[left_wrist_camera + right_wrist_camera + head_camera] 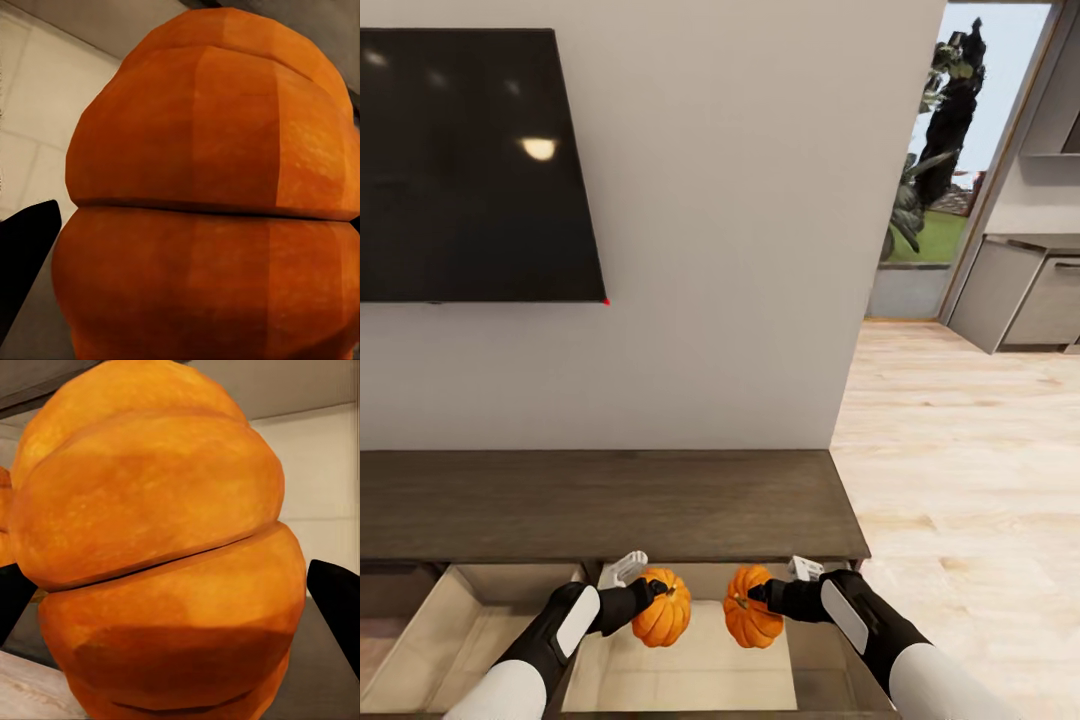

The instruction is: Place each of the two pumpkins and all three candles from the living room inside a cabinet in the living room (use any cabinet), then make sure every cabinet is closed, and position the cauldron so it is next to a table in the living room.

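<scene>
Two pumpkins are hanging side by side over the cabinet's [610, 505] open pale drawer [690, 670]. Left gripper [655, 590] is clamping the left pumpkin [662, 608]; right gripper [752, 595] is clamping the right pumpkin [750, 608].

An orange ribbed pumpkin [217, 202] sits right up against the camera, its segments split by a dark crease across the middle. One black finger [26, 262] of the left gripper shows at its side. Behind it lie pale panels and a grey surface.
</scene>
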